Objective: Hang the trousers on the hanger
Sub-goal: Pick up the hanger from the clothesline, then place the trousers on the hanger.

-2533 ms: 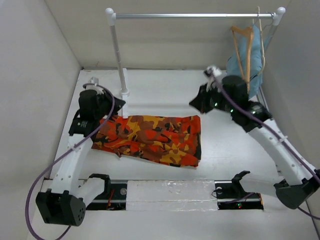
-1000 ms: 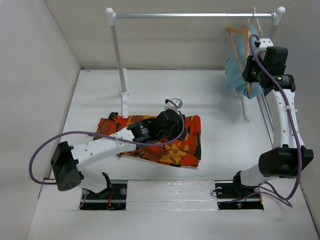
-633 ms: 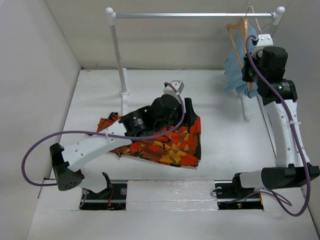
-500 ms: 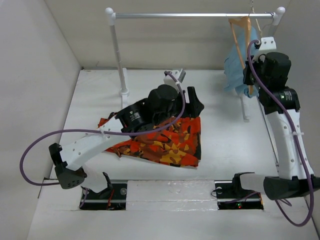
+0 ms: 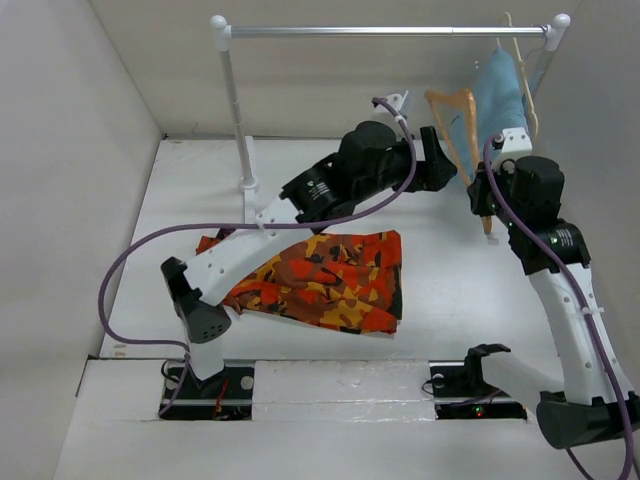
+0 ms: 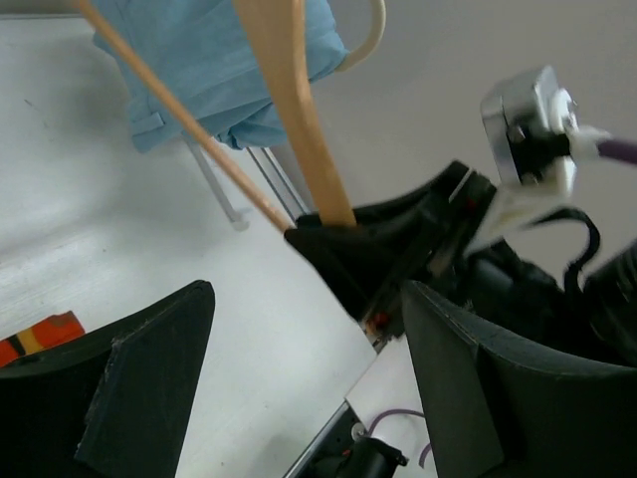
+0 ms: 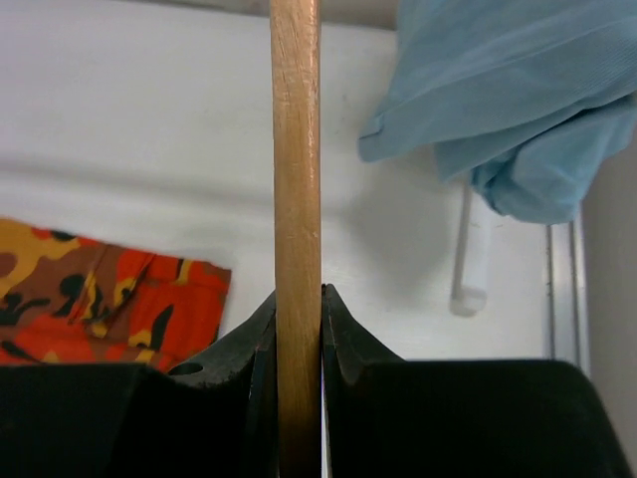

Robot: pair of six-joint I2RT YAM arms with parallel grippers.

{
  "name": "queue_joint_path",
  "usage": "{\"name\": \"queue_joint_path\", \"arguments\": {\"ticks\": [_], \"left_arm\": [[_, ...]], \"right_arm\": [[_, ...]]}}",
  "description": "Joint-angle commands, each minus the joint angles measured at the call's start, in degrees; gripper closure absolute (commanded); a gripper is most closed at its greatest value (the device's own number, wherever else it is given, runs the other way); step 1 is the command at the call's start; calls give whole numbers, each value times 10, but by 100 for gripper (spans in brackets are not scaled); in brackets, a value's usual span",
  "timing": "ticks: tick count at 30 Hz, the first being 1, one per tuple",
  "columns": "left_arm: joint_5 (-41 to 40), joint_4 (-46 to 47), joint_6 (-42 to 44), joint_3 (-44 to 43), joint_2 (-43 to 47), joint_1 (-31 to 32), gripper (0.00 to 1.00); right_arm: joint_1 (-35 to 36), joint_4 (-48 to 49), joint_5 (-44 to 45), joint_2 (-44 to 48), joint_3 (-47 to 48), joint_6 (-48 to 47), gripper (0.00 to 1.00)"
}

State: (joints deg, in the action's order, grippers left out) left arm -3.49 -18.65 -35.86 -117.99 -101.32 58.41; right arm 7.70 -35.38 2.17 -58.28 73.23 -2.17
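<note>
Right tool (image 7: 299, 304) clamps hanger (image 7: 297, 129), wrist view; overhead unclear.

A clothes rail (image 5: 390, 31) spans the far side of the white worktop (image 5: 200, 190) — a metal bar on two white posts. The left post (image 5: 234, 110) stands on a straight foot towards the far left corner. At the bar's right end, by the far right corner, hangs a light blue garment (image 5: 497, 85), bunched over a pale hanger (image 5: 524, 80) whose hook reaches up to the bar. Plain white walls (image 5: 80, 100) close in the left, far and right sides. A metal strip (image 5: 340, 380) runs along the near edge.
</note>
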Motion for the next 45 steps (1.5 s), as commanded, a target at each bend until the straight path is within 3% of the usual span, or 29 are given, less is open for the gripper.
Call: {"name": "queue_joint_path", "arguments": {"ticks": [1, 10, 15, 20, 23, 25, 26, 28, 29, 31, 32, 33, 34, 35, 38, 45], "left_arm": [[30, 16, 1, -45, -34, 1, 27], [29, 54, -17, -67, -97, -4, 27], [26, 98, -30, -36, -105, -4, 29], [-2, 124, -32, -5, -103, -4, 43], [-11, 120, -29, -10, -114, -4, 44], [-10, 117, -32, -9, -118, -4, 55], [-10, 115, -34, -1, -116, -4, 67], [-9, 121, -41, 21, -105, -4, 71], [-8, 133, -41, 52, -90, -4, 85], [-2, 144, -48, 83, -78, -4, 100], [1, 149, -50, 107, -69, -4, 100], [7, 157, -55, 124, -64, -4, 100], [31, 172, -71, 145, -58, -4, 100], [52, 221, -84, 200, -41, -4, 100], [102, 341, -148, 314, -6, -4, 100], [103, 484, -190, 481, 38, 38, 100]], "right_arm": [[22, 27, -41, 45, -21, 20, 100], [73, 4, -32, 80, -67, 60, 100], [112, -9, -3, 84, -77, 72, 100], [139, -26, 20, 99, -82, 88, 100], [152, -52, 34, 102, -90, 98, 100], [173, -63, 47, 114, -101, 112, 100], [173, -85, 69, 120, -106, 127, 100], [190, -110, 92, 135, -117, 137, 100], [190, -143, 113, 140, -118, 146, 100], [195, -173, 122, 163, -128, 154, 100], [201, -189, 122, 172, -133, 162, 100], [201, -195, 115, 182, -136, 164, 96], [201, -199, 105, 206, -143, 164, 85], [201, -209, 92, 217, -143, 169, 62], [201, -245, 65, 236, -123, 174, 32], [201, -329, -5, 214, -47, 148, 18]]}}
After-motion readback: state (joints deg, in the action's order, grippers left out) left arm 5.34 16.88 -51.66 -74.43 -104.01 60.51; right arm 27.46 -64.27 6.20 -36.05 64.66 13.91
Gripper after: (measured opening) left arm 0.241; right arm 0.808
